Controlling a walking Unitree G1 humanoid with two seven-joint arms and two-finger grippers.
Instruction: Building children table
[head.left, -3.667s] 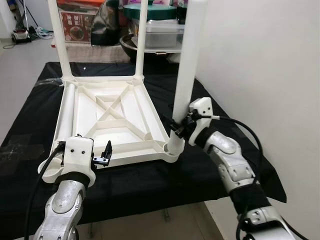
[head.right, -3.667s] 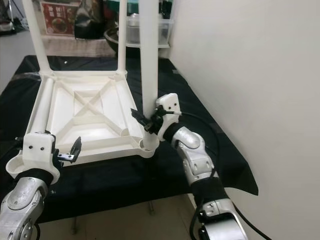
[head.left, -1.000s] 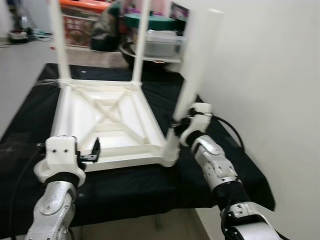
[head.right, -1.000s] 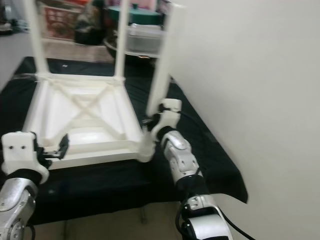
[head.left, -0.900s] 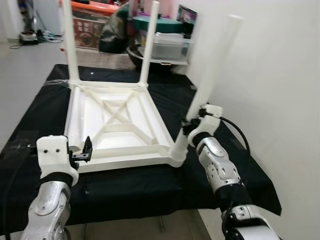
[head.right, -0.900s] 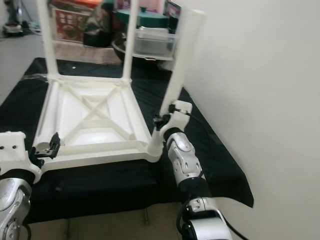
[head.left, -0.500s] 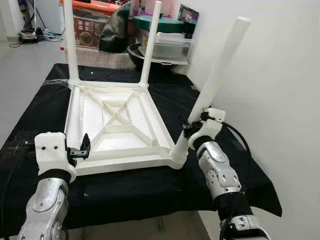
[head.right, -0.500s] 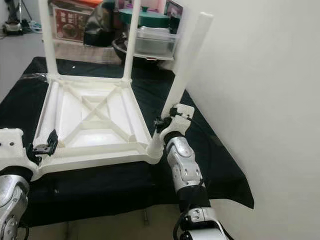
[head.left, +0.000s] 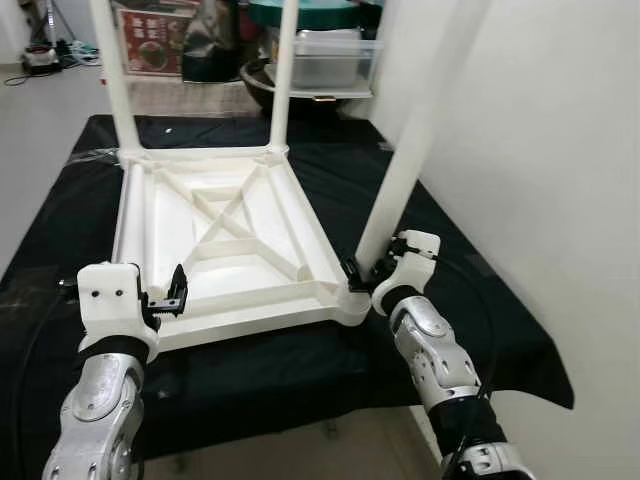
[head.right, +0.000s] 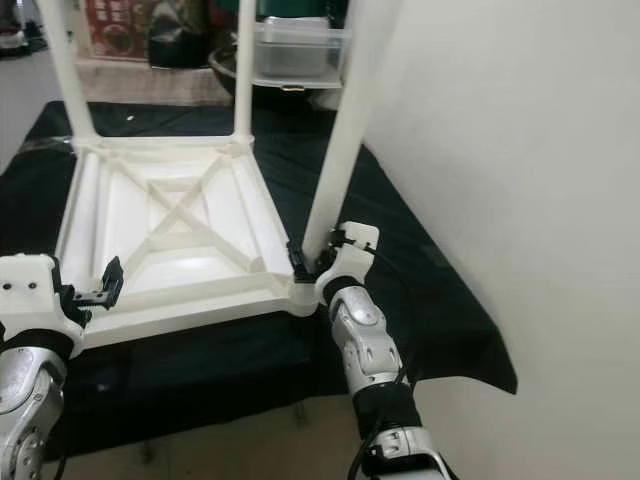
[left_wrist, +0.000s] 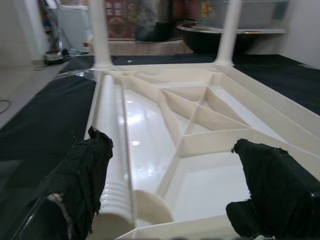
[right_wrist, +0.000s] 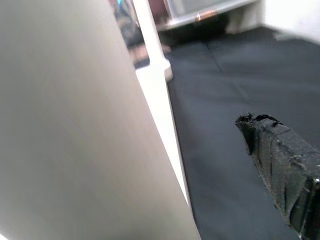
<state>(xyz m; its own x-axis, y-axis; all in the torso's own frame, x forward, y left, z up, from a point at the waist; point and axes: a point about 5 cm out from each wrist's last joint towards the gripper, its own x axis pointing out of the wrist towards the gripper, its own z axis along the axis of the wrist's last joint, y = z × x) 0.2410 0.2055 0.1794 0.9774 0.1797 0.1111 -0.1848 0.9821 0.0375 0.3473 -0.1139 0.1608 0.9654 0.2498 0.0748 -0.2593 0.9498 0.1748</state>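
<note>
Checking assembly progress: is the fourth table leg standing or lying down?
Lying down: the loose leg rests flat inside the upturned tabletop, near the left gripper.

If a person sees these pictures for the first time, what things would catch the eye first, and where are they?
First comes the white table top, upside down on the black cloth, with two legs upright at its far corners. Next is the right pincer open by a third leg at the near right corner, which leans toward the wall. The left pincer is open at the near left corner, over a fourth leg lying inside the top.
</note>
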